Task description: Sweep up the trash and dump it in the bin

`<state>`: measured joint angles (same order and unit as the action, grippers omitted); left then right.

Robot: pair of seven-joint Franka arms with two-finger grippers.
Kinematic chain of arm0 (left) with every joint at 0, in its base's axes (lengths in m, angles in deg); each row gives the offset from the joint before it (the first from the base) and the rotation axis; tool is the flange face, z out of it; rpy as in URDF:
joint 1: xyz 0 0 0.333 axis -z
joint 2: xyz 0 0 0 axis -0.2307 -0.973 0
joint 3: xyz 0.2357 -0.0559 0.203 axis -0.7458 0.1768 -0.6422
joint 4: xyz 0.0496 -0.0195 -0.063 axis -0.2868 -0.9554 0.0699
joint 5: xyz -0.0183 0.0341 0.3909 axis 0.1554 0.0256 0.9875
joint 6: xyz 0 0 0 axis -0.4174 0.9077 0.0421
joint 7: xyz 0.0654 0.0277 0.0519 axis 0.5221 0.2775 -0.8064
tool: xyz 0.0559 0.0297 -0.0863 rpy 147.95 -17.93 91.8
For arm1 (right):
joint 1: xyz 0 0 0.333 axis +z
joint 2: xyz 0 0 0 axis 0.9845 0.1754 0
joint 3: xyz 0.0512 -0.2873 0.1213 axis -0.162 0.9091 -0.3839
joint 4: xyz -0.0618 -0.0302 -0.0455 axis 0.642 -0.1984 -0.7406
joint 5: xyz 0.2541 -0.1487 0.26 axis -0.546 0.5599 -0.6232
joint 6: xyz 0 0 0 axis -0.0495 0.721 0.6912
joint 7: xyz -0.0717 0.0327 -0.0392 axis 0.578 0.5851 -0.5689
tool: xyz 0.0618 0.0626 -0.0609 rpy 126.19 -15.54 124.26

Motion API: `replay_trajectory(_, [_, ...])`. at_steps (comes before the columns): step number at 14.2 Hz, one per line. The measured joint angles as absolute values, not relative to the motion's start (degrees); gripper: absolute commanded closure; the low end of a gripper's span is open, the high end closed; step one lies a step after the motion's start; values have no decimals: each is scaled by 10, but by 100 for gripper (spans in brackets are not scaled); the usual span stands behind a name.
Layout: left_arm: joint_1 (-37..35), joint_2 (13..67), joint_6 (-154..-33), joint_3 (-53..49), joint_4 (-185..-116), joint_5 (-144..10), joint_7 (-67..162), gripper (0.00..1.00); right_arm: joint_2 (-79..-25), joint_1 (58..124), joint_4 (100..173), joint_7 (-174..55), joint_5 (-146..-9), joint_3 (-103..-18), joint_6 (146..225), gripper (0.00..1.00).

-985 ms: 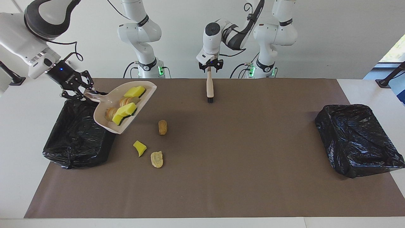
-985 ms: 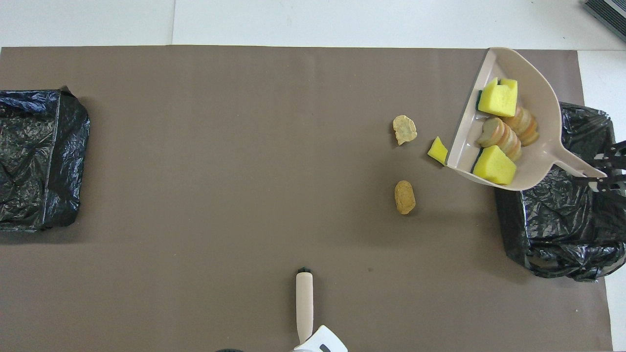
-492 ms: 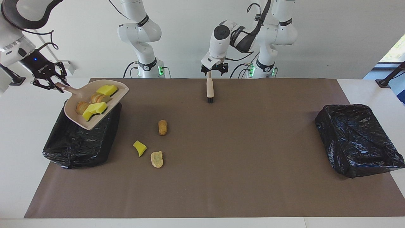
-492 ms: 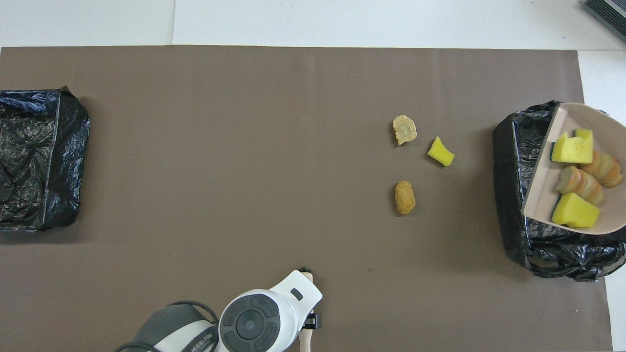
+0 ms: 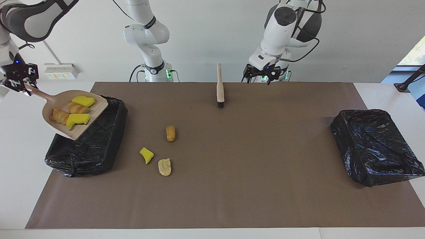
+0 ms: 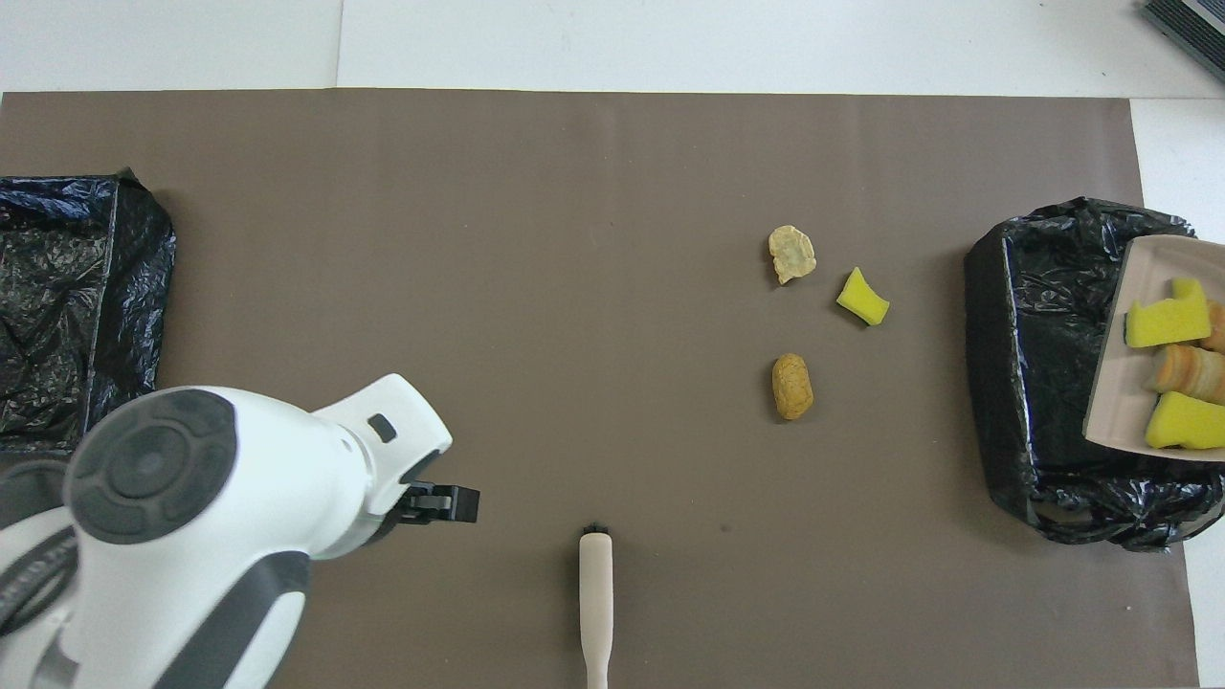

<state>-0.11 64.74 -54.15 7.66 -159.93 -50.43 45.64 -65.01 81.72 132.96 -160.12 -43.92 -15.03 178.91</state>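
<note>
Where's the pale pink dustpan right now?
The pale pink dustpan is in the air, held by its handle in the right gripper, over the black-lined bin at the right arm's end of the table.

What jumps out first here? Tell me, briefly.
The loaded pink dustpan, held by its handle in the right gripper, hangs tilted over the black bin at the right arm's end. Three scraps lie unswept on the mat beside that bin. The brush stands alone on its bristles, with the left gripper open in the air near it.
</note>
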Motion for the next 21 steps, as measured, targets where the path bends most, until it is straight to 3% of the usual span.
replay_trajectory(5, [-4, 606, -419, -56, -1417, -465, 567, 0, -615, 826, 1330, -1604, -328, -173, 1818, 100])
replay_trajectory(10, [-16, 520, -329, -79, -1250, -425, 620, 0, -611, 834, 1329, -1594, -221, -234, 1819, 100])
replay_trajectory(14, [-42, 495, -301, -73, -1211, -426, 638, 0, -610, 834, 1326, -1558, -190, -246, 1819, 100])
replay_trajectory(21, [-47, 522, -284, -72, -1230, -429, 643, 0, -610, 834, 1276, -1543, -173, -285, 1735, 100])
